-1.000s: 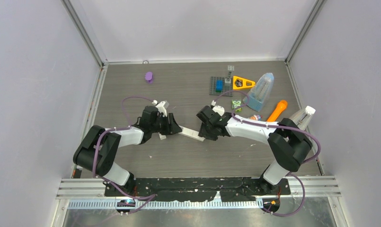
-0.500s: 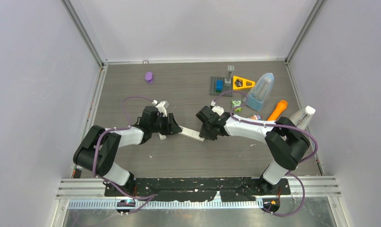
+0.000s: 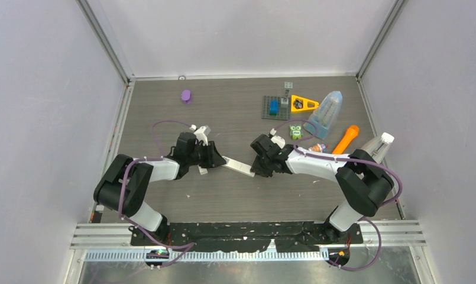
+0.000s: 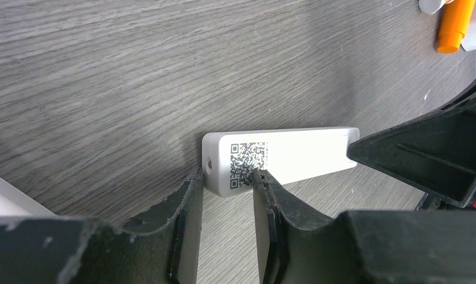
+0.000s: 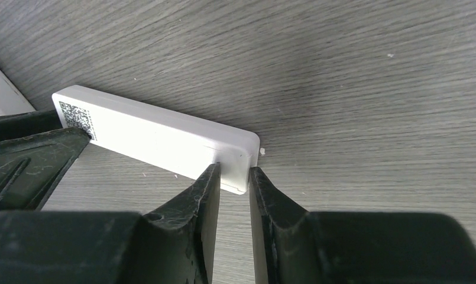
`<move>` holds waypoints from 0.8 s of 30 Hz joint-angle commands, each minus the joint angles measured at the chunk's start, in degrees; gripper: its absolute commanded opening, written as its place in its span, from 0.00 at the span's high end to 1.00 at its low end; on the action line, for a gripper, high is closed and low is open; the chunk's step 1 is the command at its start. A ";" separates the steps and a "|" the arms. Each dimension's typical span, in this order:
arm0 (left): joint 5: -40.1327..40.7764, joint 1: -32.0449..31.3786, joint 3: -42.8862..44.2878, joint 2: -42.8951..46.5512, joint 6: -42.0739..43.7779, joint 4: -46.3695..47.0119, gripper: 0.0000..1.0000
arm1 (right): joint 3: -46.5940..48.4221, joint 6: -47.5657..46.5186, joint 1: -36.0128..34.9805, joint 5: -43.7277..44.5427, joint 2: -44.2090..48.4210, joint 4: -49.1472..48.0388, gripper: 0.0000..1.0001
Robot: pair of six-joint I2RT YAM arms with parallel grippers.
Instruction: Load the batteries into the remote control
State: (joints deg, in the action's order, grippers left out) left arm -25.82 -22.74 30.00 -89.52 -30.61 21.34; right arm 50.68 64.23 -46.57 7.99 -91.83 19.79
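The white remote (image 3: 238, 167) lies flat on the table between my two grippers, QR-code side up. In the left wrist view its QR end (image 4: 247, 163) sits between the tips of my left gripper (image 4: 226, 180). One fingertip (image 4: 260, 177) is over the code and the other is just off the end. My left gripper (image 3: 219, 161) is narrowly open. My right gripper (image 3: 257, 168) is also narrowly open, its tips (image 5: 233, 174) over the remote's other end (image 5: 232, 154), at the cover seam. Tiny coloured batteries (image 3: 319, 147) lie by my right forearm.
A second white piece (image 3: 203, 171) lies by the left gripper. At the back right are a green toy (image 3: 295, 131), an orange carrot toy (image 3: 346, 138), a clear blue container (image 3: 325, 115), a yellow triangle (image 3: 303, 104) and a grey baseplate (image 3: 275, 107). A purple object (image 3: 186, 96) lies back left.
My right wrist has shifted slightly right and toward the near edge. The remote and my left gripper have stayed in place.
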 commanded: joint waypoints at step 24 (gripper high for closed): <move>0.98 -1.54 10.07 7.55 2.10 -15.34 0.38 | 0.83 -8.93 0.16 1.75 10.25 -0.48 0.31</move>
State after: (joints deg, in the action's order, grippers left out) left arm -26.06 -24.08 34.44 -86.72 -29.52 11.55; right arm 50.96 62.81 -46.11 6.42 -89.34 20.34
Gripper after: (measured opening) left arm 0.577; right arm 0.643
